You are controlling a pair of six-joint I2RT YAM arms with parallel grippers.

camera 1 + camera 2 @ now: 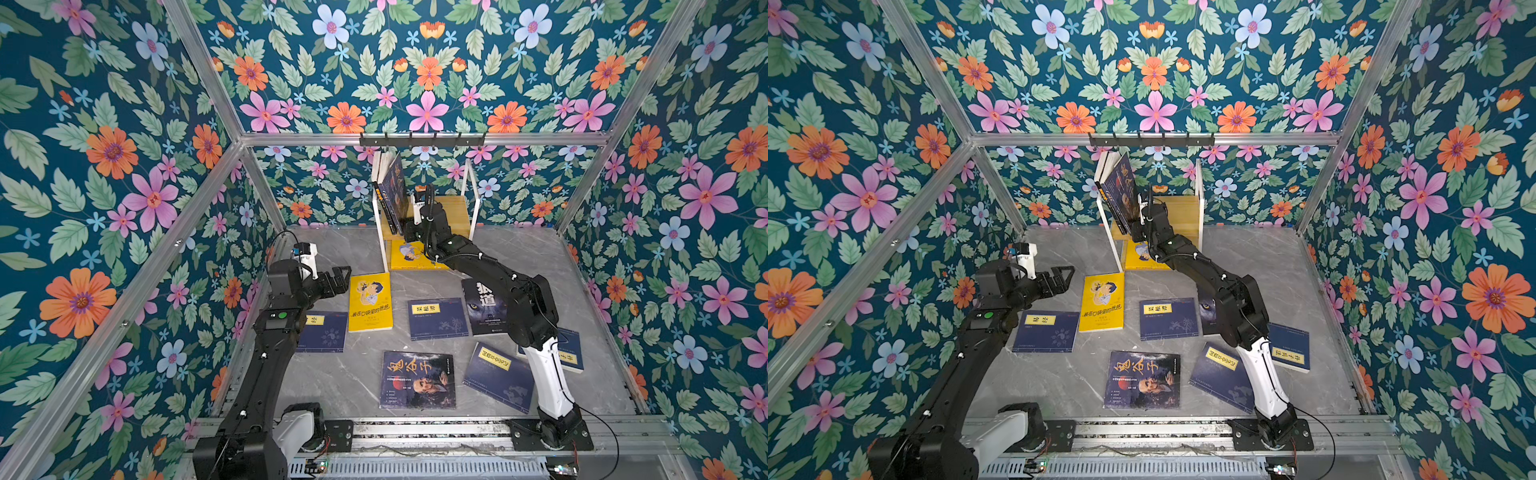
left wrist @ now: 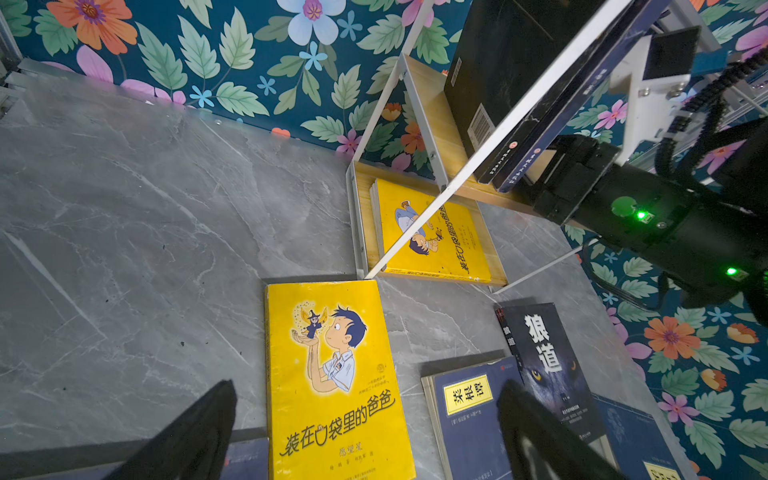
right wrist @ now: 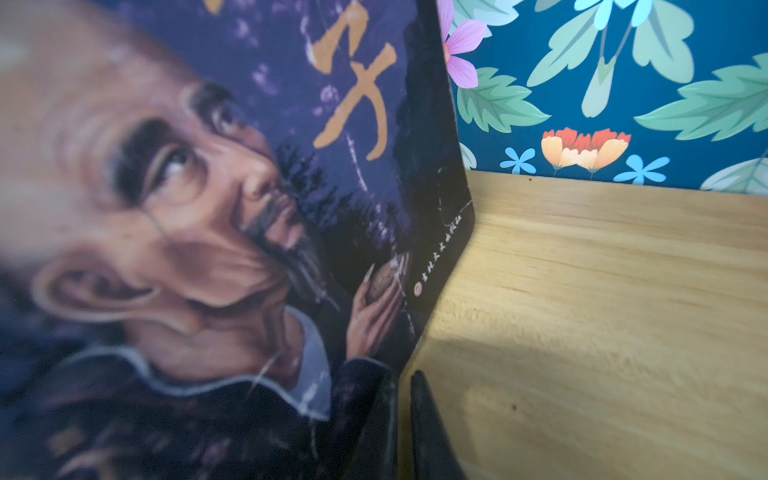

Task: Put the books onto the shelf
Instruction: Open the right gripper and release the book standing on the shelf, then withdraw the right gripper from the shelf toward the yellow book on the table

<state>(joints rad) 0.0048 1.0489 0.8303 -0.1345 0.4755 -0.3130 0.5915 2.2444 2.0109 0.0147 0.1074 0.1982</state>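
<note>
My right hand (image 3: 405, 419) is pinched shut and empty beside the old-man book (image 3: 208, 208), standing tall on the shelf (image 3: 602, 291) at its eleven o'clock against other books (image 1: 380, 174); my left hand (image 1: 341, 279) hangs open.

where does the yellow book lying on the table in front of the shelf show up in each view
Top view: the yellow book sits left of centre, just right of the left gripper.
Top view: the book, left of centre too, in front of the shelf.
Left wrist: it lies just ahead of the open fingers.
Right wrist: not in it.
Shared landmark: the shelf's light wood board, in all four.
</note>
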